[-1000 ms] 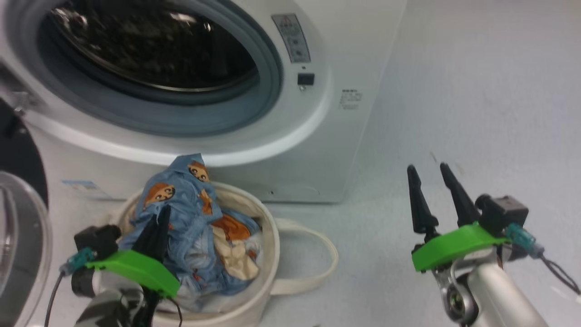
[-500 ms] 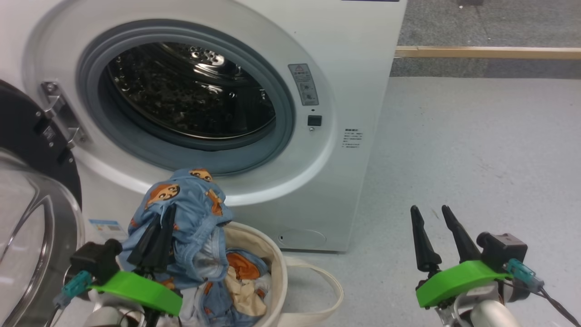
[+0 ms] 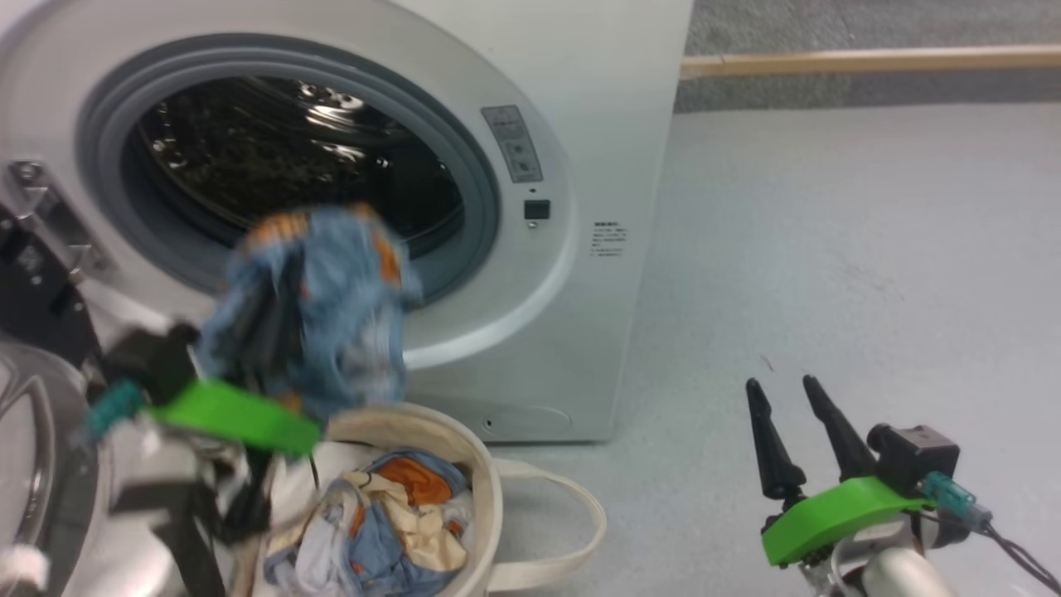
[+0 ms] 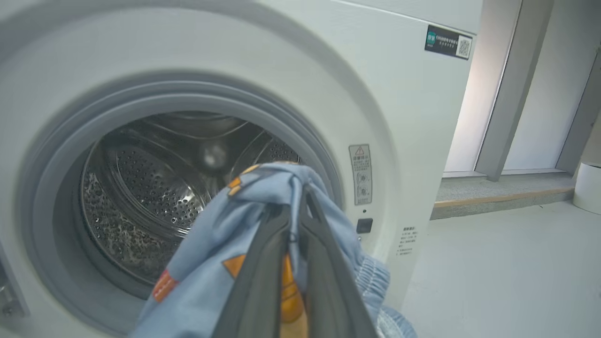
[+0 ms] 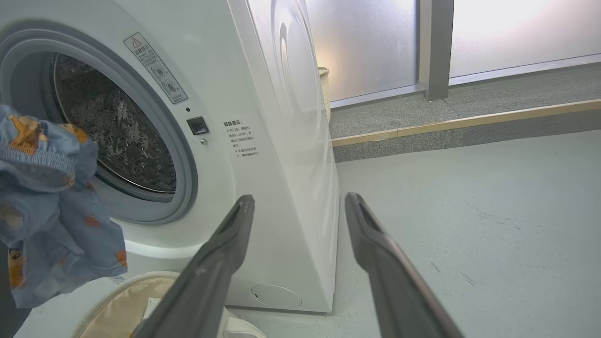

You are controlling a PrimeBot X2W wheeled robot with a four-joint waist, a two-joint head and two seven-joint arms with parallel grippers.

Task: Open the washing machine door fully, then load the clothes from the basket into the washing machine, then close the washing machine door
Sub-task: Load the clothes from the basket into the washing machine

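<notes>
Here the left hand is clamped on a light-blue garment printed with orange-brown bears. Its two dark fingers are pressed close together with the fabric bunched between and over them. The garment hangs in the air in front of the lower part of the washing machine opening, above the basket and clear of its rim. It is blurred in the head view, so its exact shape is hard to read. In the left wrist view the cloth sits just before the grey gasket, with the perforated steel drum behind it. Whether any fabric touches the gasket cannot be told.

The door stands swung open at the machine's left, its black rim and clear glass bowl at the edge of the head view. The basket stands on the floor just in front of the machine, one loop handle lying out to the right. More clothes in blue, cream and orange lie crumpled inside it.

The right hand is empty, its fingers spread apart, well to the right of the basket and above bare floor.
</notes>
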